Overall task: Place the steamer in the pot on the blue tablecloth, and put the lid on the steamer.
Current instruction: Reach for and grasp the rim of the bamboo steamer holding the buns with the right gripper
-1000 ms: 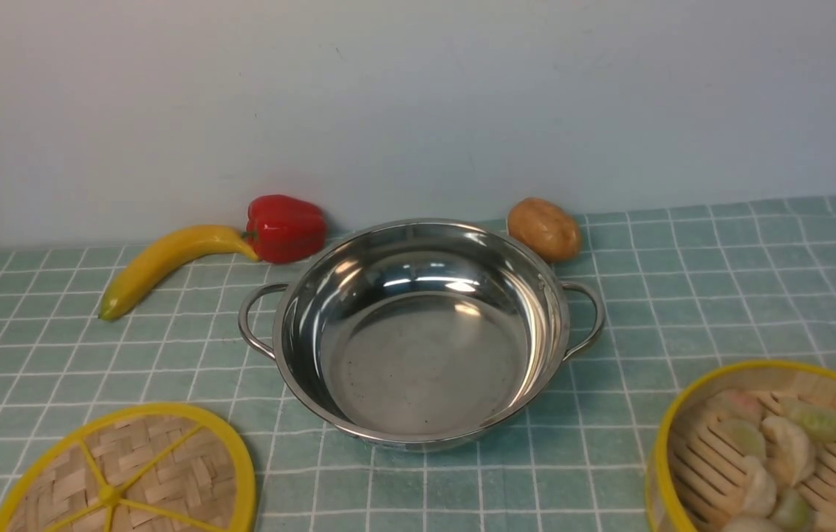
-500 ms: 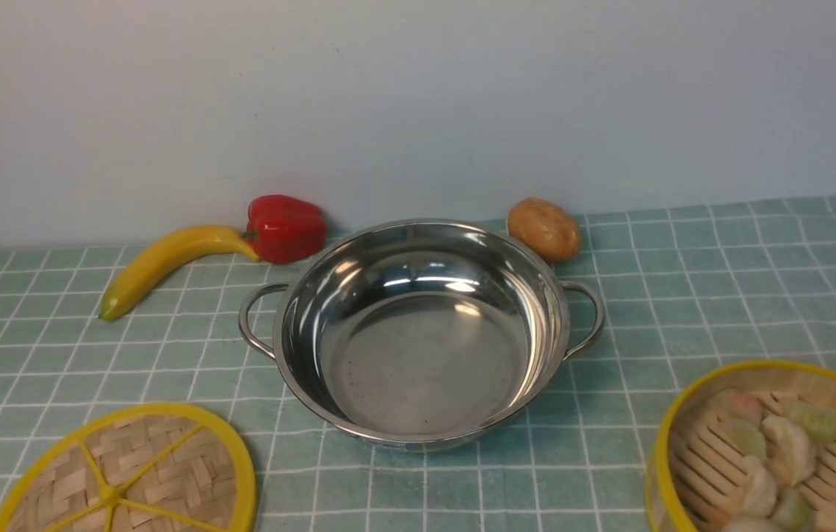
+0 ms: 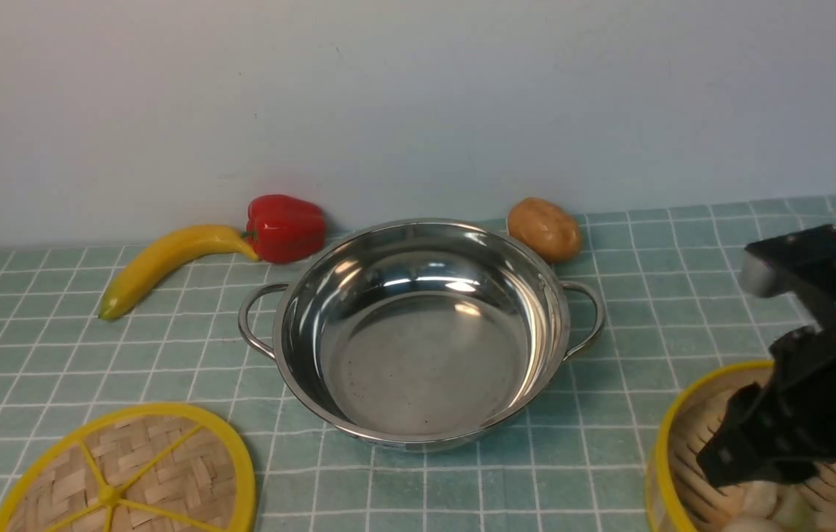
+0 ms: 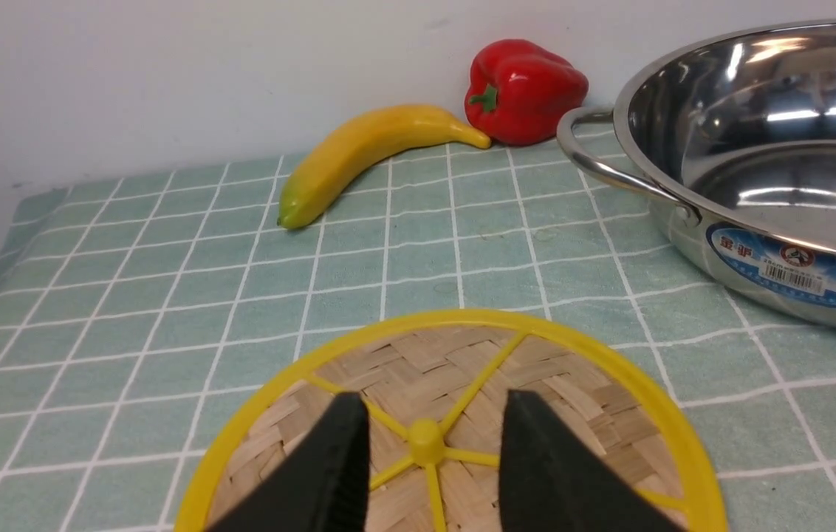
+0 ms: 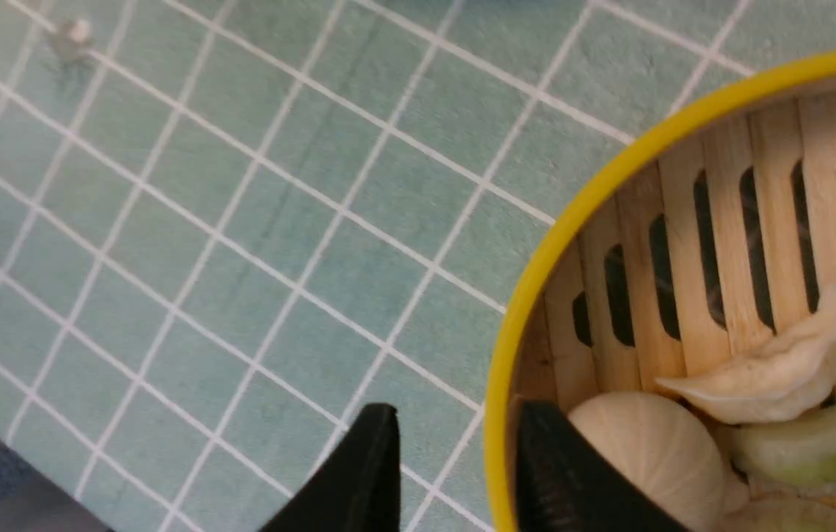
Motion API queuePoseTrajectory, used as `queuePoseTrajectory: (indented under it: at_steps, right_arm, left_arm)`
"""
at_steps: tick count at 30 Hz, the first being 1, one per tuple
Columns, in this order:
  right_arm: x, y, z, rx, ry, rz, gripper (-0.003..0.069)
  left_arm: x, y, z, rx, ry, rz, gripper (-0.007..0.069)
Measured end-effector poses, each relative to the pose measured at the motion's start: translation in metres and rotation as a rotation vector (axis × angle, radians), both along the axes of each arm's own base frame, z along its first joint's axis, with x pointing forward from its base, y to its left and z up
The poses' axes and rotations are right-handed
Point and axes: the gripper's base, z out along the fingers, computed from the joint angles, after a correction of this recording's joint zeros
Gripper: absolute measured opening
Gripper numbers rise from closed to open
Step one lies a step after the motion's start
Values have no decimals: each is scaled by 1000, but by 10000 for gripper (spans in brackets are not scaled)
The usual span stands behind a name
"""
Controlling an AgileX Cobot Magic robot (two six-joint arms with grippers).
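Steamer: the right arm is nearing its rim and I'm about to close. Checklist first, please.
1. Right gripper jaws open: ok.
2. Jaws straddle the steamer rim, one finger outside, one inside: not yet, still above it and moving.
3. Inside finger clear of the bun beside it: cannot tell.
4. Pot empty and upright on the blue tablecloth: ok.
5. Lid lying flat, apart from the pot: ok.
6. Left gripper open, over the lid's hub: no, short of the lid.
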Motion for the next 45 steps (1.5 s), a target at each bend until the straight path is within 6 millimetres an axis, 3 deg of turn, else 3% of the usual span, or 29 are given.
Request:
queuePoseTrajectory:
  at_steps: [10,25,33,38,45]
  right_arm:
    - [26,34,-37,-197,97,44,243]
    - [39,41,-84,-264,246,25,243]
    - [40,43,-95,-268,282,9,239]
    - [39,43,-94,-265,308,-12,73]
    - [38,39,-89,-304,301,-23,60]
  left_arm:
    - [0,0,0,0,0,0,242]
    - [0,0,0,0,0,0,242]
    - [0,0,0,0,0,0,242]
    - [0,0,0,0,0,0,242]
    - [0,0,0,0,0,0,244]
